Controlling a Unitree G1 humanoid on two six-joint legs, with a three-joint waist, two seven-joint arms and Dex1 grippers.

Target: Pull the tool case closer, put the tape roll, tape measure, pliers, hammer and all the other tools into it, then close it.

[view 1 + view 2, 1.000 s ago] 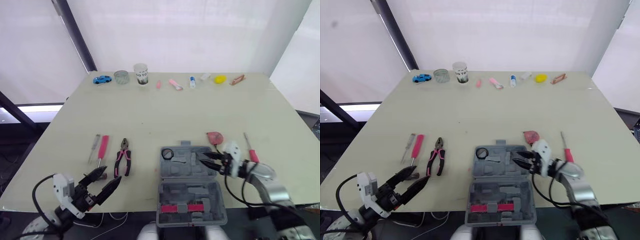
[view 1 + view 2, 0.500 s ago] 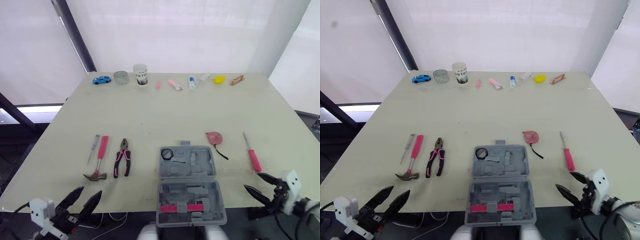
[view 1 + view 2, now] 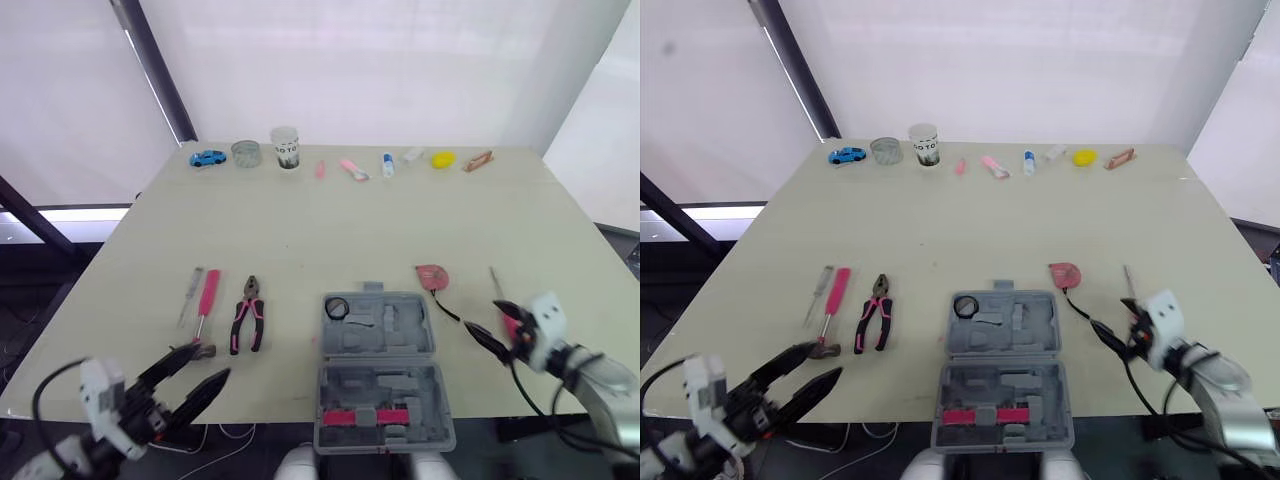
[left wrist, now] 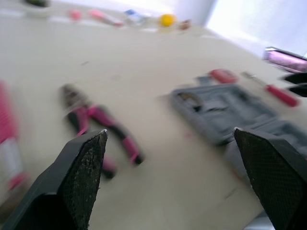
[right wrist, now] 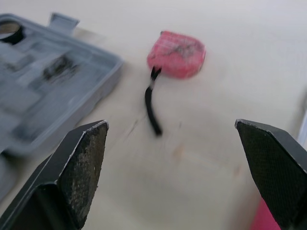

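The grey tool case (image 3: 378,372) lies open near the table's front edge, with a black tape roll (image 3: 336,308) in its far half. The pink tape measure (image 3: 432,276) rests just right of it. Pliers (image 3: 246,325), a pink-handled hammer (image 3: 204,308) and a thin grey tool (image 3: 188,295) lie left of the case. My left gripper (image 3: 210,362) hovers open by the hammer's head. Open too, my right gripper (image 3: 485,322) sits right of the case, near the tape measure's black strap (image 5: 152,112). It partly hides a pink screwdriver (image 3: 512,322).
Along the table's far edge (image 3: 350,148) stand a blue toy car (image 3: 207,158), a tin (image 3: 245,153), a paper cup (image 3: 286,147) and several small items. The left wrist view shows the pliers (image 4: 100,129) and the case (image 4: 225,112) ahead.
Both grippers have moved over the table. The left moved toward the hammer's head, the right toward the tape measure's strap. The tools have not moved.
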